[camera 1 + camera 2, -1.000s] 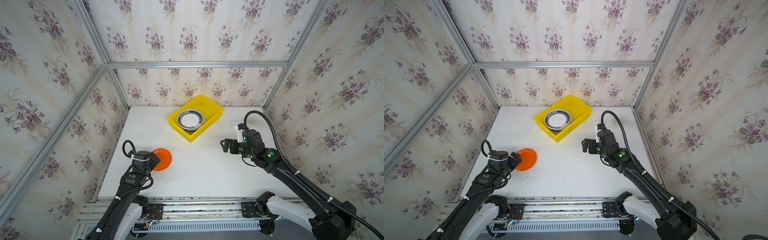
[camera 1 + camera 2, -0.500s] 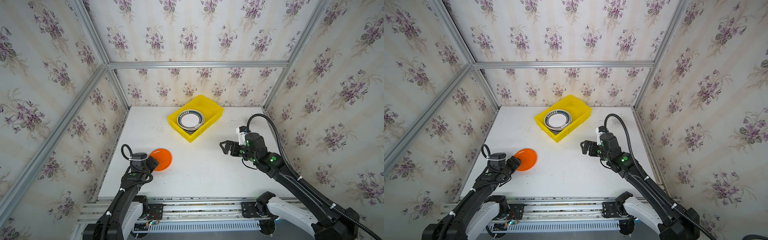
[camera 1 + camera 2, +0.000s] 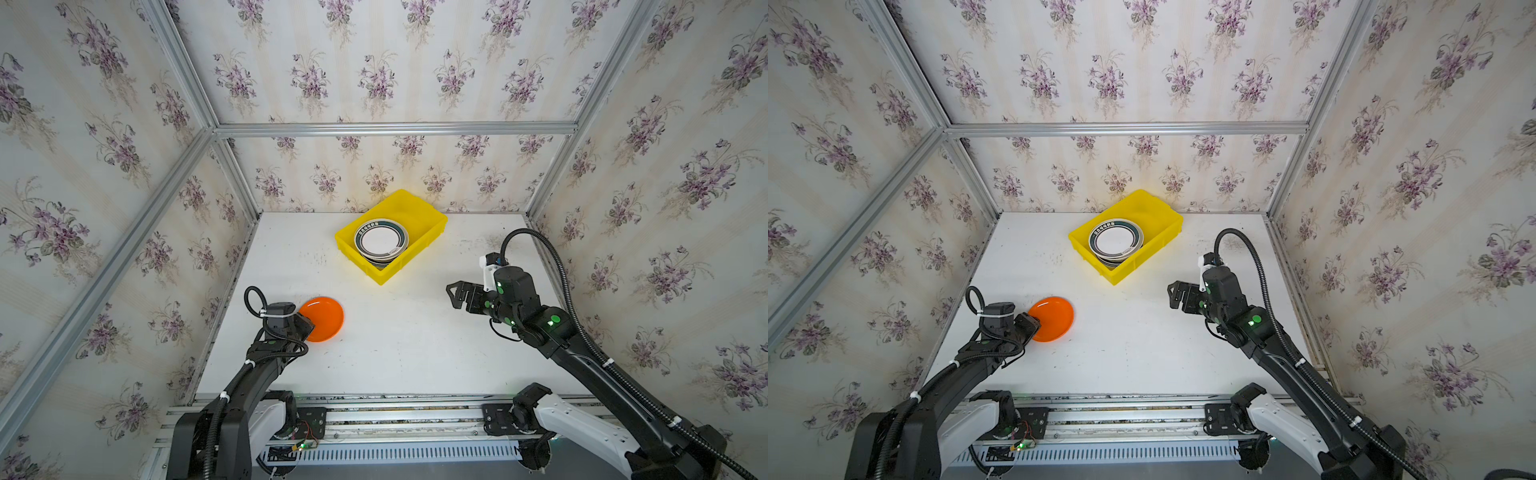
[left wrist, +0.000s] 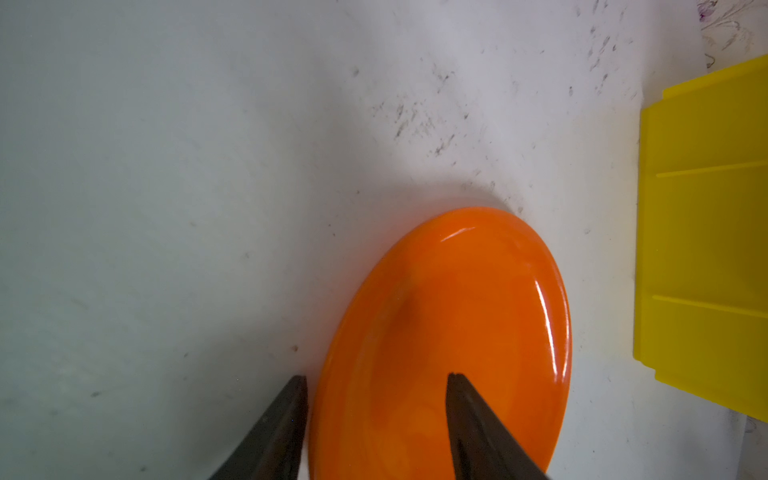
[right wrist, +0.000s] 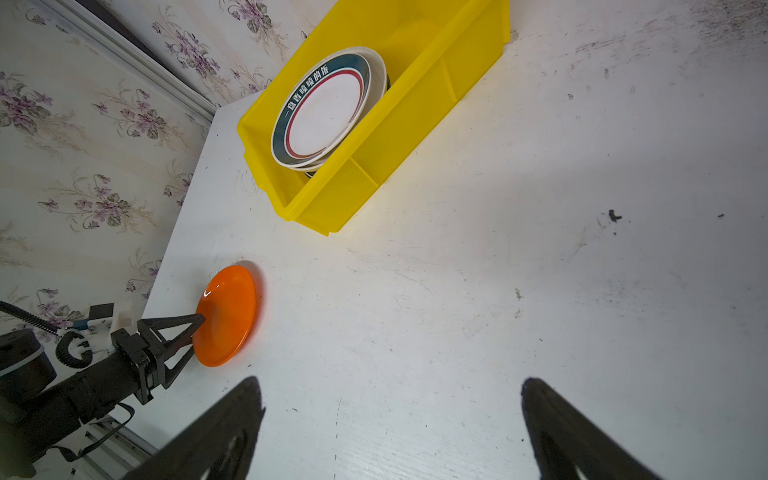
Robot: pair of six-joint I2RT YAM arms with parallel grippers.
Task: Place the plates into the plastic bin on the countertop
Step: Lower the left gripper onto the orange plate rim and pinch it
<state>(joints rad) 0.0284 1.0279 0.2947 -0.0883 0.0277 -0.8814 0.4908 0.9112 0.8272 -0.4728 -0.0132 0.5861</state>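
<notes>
Found orange plate (image 3: pixel 324 318) on the desk (image 3: pixel 395 357), front left, well apart from the bin (image 3: pixel 428 226). Saw left end effector (image 4: pixel 376 377) part-open astride the plate's near rim: one finger (image 4: pixel 469 415) over the plate, the other just outside the edge. Could not tell whether either touched. Noted right end effector (image 5: pixel 390 386) wide open, empty, above bare desk at the right. Spotted a stack of plates (image 3: pixel 381 242) inside the bin, green-rimmed white one on top.
</notes>
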